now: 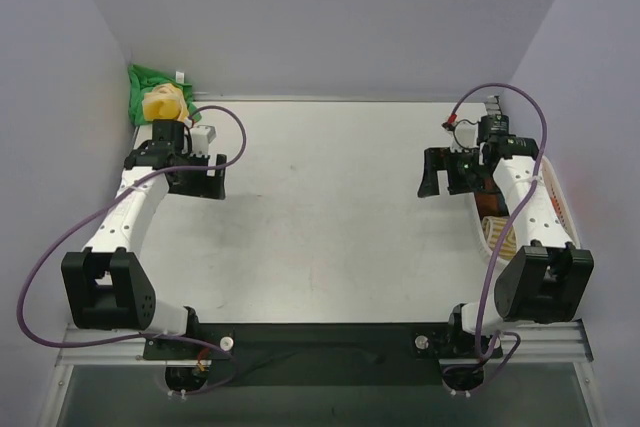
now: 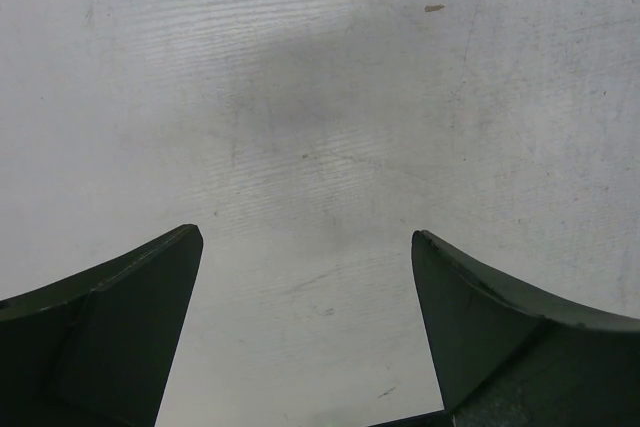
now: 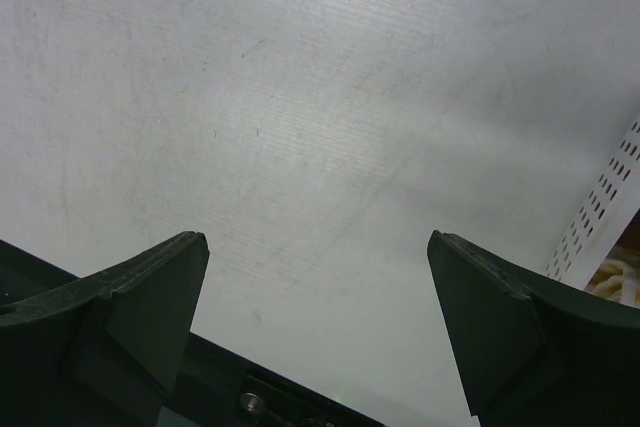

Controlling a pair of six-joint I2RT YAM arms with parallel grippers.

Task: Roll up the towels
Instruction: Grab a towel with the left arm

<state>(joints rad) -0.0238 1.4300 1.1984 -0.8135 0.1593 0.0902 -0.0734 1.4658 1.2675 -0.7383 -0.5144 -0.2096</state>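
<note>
From above, the left gripper [image 1: 205,179] points down at the white tabletop [image 1: 330,237] near its far left corner. Its dark fingers stand apart with nothing between them. Just beyond it, pushed into the corner against the wall, the two towels lie bunched together. The green towel [image 1: 146,85] is underneath and spreads further back. The yellow towel [image 1: 163,104] is crumpled on top of it, on the side nearer the gripper. A small white tag [image 1: 180,75] shows at the far edge of the green cloth. Neither towel touches the gripper.

The right gripper [image 1: 447,182] also hangs over bare tabletop, well apart from both towels, with its fingers spread and holding nothing. Just to its right, partly under that arm, sits a white slatted basket [image 1: 562,202]. There is something tan inside it that I cannot identify.

In the left wrist view, the left gripper [image 2: 306,237] is wide apart, its two dark fingertips framing only scuffed white tabletop [image 2: 320,97]. No towel shows here.

In the right wrist view, the right gripper [image 3: 318,239] is likewise spread over plain tabletop [image 3: 300,97]. The perforated white wall of the basket [image 3: 605,202] shows just beyond its right finger, with a pale scrap of its contents at the frame edge. No towel is visible in this view.
</note>
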